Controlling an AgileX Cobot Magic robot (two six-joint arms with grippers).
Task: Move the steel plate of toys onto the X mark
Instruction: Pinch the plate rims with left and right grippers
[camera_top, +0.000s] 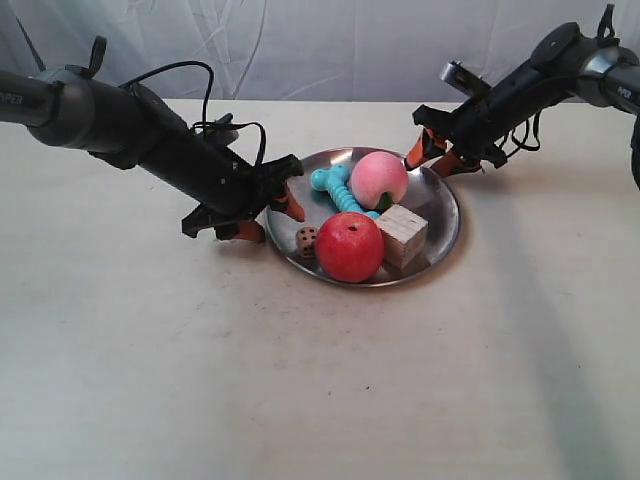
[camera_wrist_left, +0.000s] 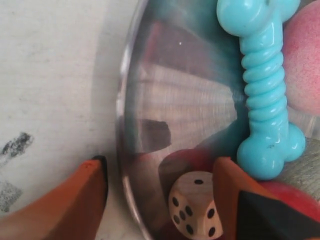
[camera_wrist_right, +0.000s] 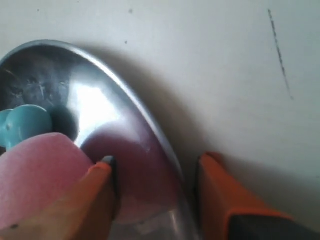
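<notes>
Steel plate (camera_top: 446, 212) full of toys (camera_top: 350, 246)

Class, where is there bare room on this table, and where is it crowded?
Bare tabletop lies in front of the steel plate and outward of the left gripper and right gripper. Crowded: the plate's toys and gripper-straddled rim.

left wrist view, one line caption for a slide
Open left fingers straddle the rim of the steel plate, one outside, one inside beside the die and turquoise bone.

Steel plate (camera_top: 437, 200), level, five toys (camera_top: 350, 247) inside
</notes>
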